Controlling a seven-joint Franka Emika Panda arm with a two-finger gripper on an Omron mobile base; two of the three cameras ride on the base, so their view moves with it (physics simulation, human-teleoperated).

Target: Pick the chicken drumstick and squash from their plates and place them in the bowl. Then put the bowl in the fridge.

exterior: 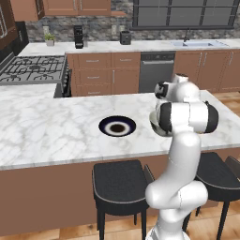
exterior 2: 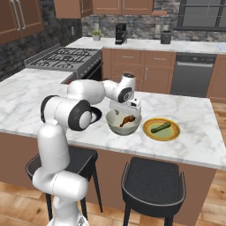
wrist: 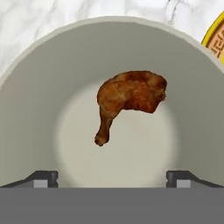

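**Drumstick dropped in bowl — clear out, then go for squash**

Jaws spread wide, tips far apart at either side of the hand view, pinching nothing. Gripper (exterior 2: pixel 125 115) parked directly above the bowl (exterior 2: pixel 113 128), pointing down into it.

Chicken drumstick (wrist: pixel 129 99) lying loose inside the bowl, thick end toward the far wall, bone end toward the middle of the floor. Not touching either fingertip. First half of the loading looks done.

Squash (exterior 2: pixel 160 127) lying on the yellow-orange plate (exterior 2: pixel 174 134), just beside the bowl on its sink side, plate rim near the bowl rim. Black plate (exterior: pixel 104 123) on the bowl's stove side, nothing on it.

Step in hand, as judged: retreat from the bowl and move across to the squash.

- Lift straight up before any sideways travel; fingertips look low enough to clip the bowl rim and shove or tip it.
- Keep jaws spread on the way over; no reason to close.
- Squash long and lying at a slant on its plate: rotate wrist so jaws cross its short axis, centre on the middle of its length.
- Descend vertically, stop shy of the plate surface; the plate looks likely to slide on the marble counter (exterior 2: pixel 194 123) if nudged.
- Rounded skin probably slippery: close fully, lift slowly, check hold before swinging back.
- Short hop back to the bowl, so clear its rim first and release low over the drumstick-free side of the floor.
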